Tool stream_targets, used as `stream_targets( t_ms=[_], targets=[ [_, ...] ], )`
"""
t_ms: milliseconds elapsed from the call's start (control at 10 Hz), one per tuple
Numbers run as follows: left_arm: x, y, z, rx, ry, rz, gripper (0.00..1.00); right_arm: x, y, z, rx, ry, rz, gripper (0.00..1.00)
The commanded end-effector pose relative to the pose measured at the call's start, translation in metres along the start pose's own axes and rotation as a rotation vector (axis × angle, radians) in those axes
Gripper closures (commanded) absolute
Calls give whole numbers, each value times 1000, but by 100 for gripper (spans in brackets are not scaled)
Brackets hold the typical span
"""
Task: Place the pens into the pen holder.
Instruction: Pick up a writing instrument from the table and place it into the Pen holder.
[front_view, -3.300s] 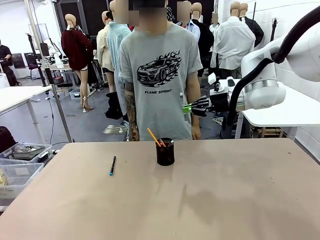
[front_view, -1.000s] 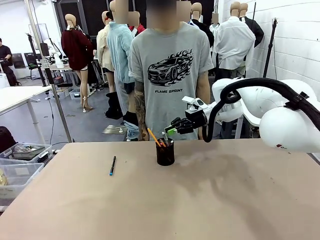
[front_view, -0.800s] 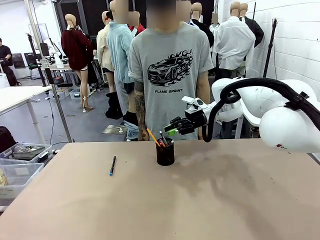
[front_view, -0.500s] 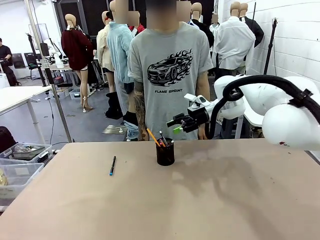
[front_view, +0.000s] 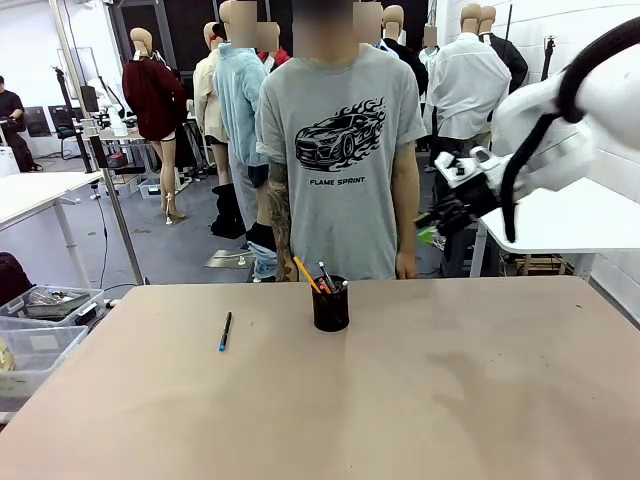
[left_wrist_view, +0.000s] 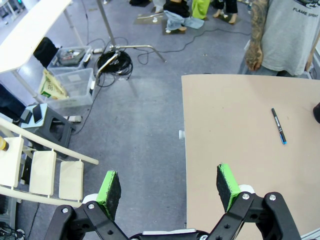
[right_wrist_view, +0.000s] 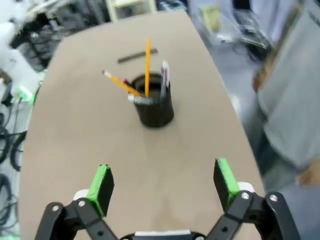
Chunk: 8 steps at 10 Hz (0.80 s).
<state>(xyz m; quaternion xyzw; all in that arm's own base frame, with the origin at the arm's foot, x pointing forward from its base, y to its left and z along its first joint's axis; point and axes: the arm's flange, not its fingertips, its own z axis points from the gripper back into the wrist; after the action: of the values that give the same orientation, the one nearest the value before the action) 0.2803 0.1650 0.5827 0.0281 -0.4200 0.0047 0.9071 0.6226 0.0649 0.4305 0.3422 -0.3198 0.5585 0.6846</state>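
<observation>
Pens first: the dark blue-tipped pen (front_view: 225, 331) lies flat on the table (front_view: 400, 400), well left of the black pen holder (front_view: 330, 308), where an orange pencil (front_view: 306, 274) and a white-silver pen (front_view: 327, 277) stand leaning. Left jaws gape empty over the table's edge; right jaws, spread wide and empty, hang high right of the holder.

The left gripper (left_wrist_view: 169, 184) hangs with its jaws wide apart and nothing between them. One green pad (left_wrist_view: 110, 187) is above the grey floor, the other above the side edge of the table (left_wrist_view: 225, 115). A dark pen (left_wrist_view: 278, 126) with a blue end lies flat on the table, well apart from this edge and from the corner. Just beside it, a dark sliver of the pen holder (left_wrist_view: 317, 112) is cut off by the picture's border. A person's hand (left_wrist_view: 254, 56) hangs at the far edge. On the floor stand clear plastic boxes (left_wrist_view: 75, 90) and a coil of cable (left_wrist_view: 114, 62).
</observation>
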Motion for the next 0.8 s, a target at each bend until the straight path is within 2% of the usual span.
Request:
stream_targets(
  t_ms=[0, 300, 500, 600, 700],
  targets=[
    [1, 0, -1, 1, -9, 13, 0, -14, 82, 24, -148, 127, -300, 0],
    [1, 0, -1, 1, -9, 13, 0, -37, 145, 84, -494, 236, -603, 0],
    [1, 0, -1, 1, -9, 13, 0, -52, 160, 108, -632, 309, -808, 0],
    [1, 0, -1, 1, -9, 13, 0, -58, 162, 122, -737, 377, -941, 0],
    [1, 0, -1, 1, -9, 13, 0, -64, 165, 140, -775, 410, -1023, 0]
  ],
)
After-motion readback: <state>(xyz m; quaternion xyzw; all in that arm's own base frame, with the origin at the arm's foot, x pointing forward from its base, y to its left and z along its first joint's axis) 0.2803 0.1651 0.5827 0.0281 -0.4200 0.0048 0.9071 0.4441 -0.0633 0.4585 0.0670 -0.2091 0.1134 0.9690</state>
